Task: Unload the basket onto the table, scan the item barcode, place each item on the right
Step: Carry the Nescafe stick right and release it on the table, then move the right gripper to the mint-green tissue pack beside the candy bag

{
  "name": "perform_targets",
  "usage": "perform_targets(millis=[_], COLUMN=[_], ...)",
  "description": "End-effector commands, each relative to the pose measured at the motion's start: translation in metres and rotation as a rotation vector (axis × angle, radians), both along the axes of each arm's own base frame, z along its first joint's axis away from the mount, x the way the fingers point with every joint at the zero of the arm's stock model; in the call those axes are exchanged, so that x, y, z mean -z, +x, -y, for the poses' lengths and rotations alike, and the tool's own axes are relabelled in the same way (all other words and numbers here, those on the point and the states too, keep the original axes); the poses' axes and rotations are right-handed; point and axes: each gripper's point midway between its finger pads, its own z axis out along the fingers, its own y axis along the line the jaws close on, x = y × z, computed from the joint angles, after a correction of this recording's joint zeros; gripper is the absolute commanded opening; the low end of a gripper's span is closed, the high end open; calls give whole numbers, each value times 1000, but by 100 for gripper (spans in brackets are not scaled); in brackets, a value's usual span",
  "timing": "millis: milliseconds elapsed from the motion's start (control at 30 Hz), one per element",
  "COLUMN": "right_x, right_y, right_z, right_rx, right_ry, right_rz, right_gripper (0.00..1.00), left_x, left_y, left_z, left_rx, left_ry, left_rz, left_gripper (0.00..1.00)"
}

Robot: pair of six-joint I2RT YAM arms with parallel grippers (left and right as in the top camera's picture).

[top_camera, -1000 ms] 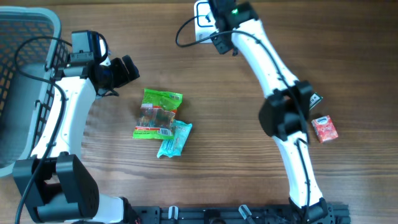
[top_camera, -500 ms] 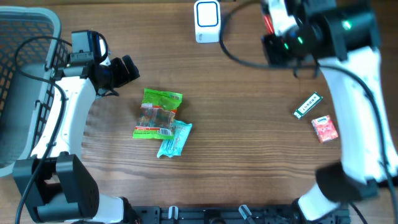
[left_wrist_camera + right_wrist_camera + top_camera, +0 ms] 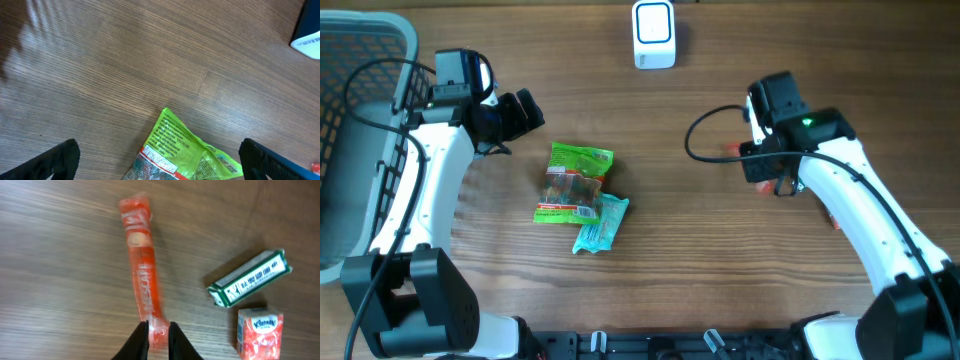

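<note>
The right gripper (image 3: 158, 339) has its two fingers standing nearly together, letting go of the near end of one red stick sachet (image 3: 142, 265). The sachet stretches straight away from the fingertips (it is blurred, so whether it lies flat or hangs cannot be told). Just right of the fingers lie one green-and-white pack (image 3: 249, 278) and, nearer the wrist, one red Kleenex pack (image 3: 259, 332), close together but apart. One white scanner (image 3: 653, 35) stands well ahead and to this gripper's left. Farther left, one green packet (image 3: 578, 180) touches one teal packet (image 3: 602, 222). The left gripper (image 3: 532, 113) hovers near them, spread wide and holding nothing. Behind it, one basket (image 3: 370, 22) shows its rim, mesh side and empty inside.
</note>
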Motion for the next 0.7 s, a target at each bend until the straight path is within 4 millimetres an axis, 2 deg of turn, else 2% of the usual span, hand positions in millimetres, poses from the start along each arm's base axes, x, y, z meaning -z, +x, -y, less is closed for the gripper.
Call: perform_targets(millis=[0,67,100,133,167,200,233,267,300,333,367,433,567,633,667], right_x=[26,37,40,42,43,43,44,42,38,25,15,4,-6,-11,-14], right_y=[2,3,2,3,5,7,9,10,10,4,-1,-8,-21,-27,-31], right_z=[34,46,49,51,45,32,21,0,-25,-64,-85,-110,-155,-180,-192], right_rx=[99,139,155,180,177,158,133,90,49,-27,-75,-139,-263,-240,-244], right_ry=[-73,-68,-66,-55,-16,53,112,229,367,589,704,809,856,894,910], right_rz=[18,33,35,43,44,45,43,35,20,-14,-34,-54,-63,-84,-91], right_gripper=[8,6,19,54,76,82,86,86,86,86,85,85,87,100,100], left_x=[0,0,0,0,0,0,0,0,0,0,0,0,0,0,0], left_y=[0,0,0,0,0,0,0,0,0,0,0,0,0,0,0], left_z=[-2,-2,-2,-2,-2,-2,-2,-2,-2,-2,-2,-2,-2,-2,-2], left_rx=[-13,-13,-13,-13,-13,-12,-13,-13,-12,-13,-12,-12,-13,-13,-12], left_ry=[2,2,2,2,2,1,2,2,1,2,1,1,2,2,1], left_rz=[0,0,0,0,0,0,0,0,0,0,0,0,0,0,0], left_gripper=[100,100,100,100,100,100,100,100,100,100,100,100,100,100,100])
